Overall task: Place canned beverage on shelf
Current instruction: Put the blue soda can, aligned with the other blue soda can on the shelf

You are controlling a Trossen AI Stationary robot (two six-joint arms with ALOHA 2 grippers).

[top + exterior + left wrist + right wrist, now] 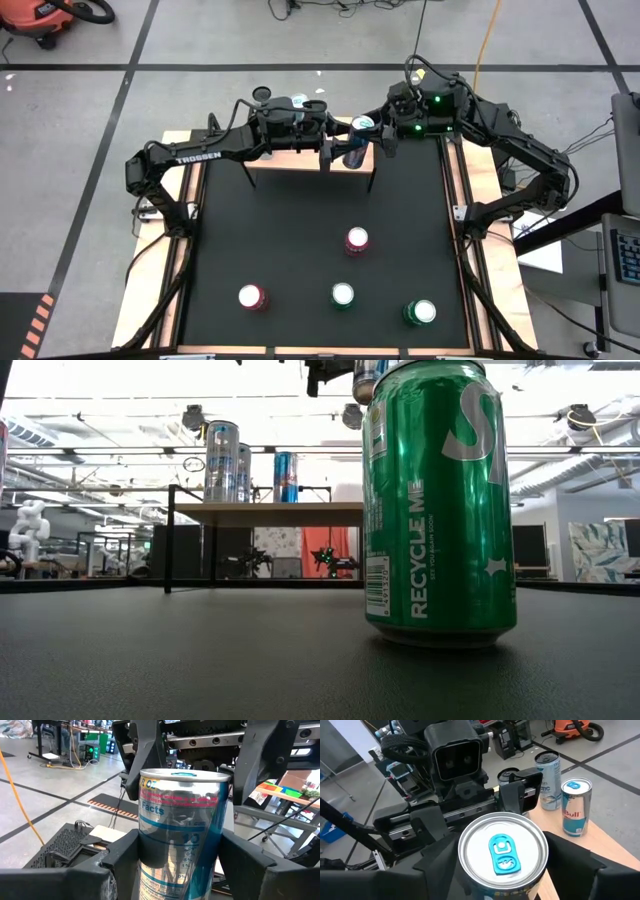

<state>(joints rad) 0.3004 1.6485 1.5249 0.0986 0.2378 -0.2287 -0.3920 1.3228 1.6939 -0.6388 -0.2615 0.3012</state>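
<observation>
Both arms meet over the far side of the table, above the right end of the shelf [270, 513].

- Left gripper [340, 152]: clamped on the body of a slim silver-and-blue can [180, 835]. In its own wrist view both dark fingers [117, 865] press the can's sides.
- Right gripper [378, 135]: brackets the upper part of the same can, whose teal pull tab [502, 852] faces its camera. Whether it grips or only flanks the can I cannot tell.
- The can is in the air, not on the board. In the high view it looks tilted rather than upright.
- Already on the shelf: a tall silver can [221, 460], a second one [243, 470] partly hidden behind it and a Red Bull can [576, 806], grouped toward the left and middle.
- Waiting on the black mat: two pink-topped cans [357, 240], [252, 296] and two green ones [342, 294], [420, 312]. (One green Sprite can fills the low view, so the handover is barely seen there.)

Judgement: this looks like a hand-to-hand pass or a regrip, with placing not yet done.

Risks from here:
- If one gripper lets go before the other holds firmly, the can drops onto the board or the mat.
- If both grip and the arms pull apart, the thin wall may dent or the can may twist loose.
- If the can is set down tilted, or too near the right edge, it may topple off.
- A sideways sweep could knock the Red Bull can, the nearest neighbour.
</observation>
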